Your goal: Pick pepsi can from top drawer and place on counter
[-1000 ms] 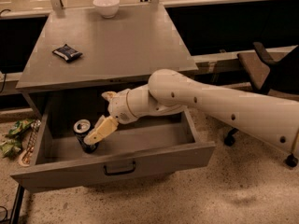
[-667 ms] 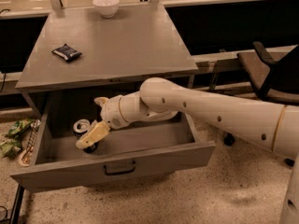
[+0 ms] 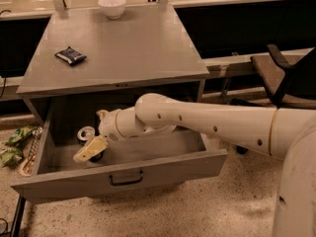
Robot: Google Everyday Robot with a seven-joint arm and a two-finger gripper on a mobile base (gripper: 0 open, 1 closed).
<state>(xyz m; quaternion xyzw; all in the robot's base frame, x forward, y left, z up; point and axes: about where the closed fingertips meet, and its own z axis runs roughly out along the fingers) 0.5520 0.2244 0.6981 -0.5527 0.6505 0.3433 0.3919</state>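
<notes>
The pepsi can [image 3: 86, 133] stands in the left part of the open top drawer [image 3: 168, 173], its silver top showing and its dark body mostly hidden. My gripper [image 3: 91, 149] is down inside the drawer, right at the can and overlapping its lower front side. My white arm reaches in from the right, over the drawer's right half. The grey counter [image 3: 133, 48] lies above and behind the drawer.
A flat dark snack packet [image 3: 70, 56] lies on the counter's left side and a white bowl [image 3: 112, 6] stands at its back edge. A dark chair [image 3: 289, 78] stands to the right. Green wrappers [image 3: 12, 144] lie on the floor to the left of the drawer.
My gripper has moved left and lower in the drawer, from the can's right side to its front. The can has not moved.
</notes>
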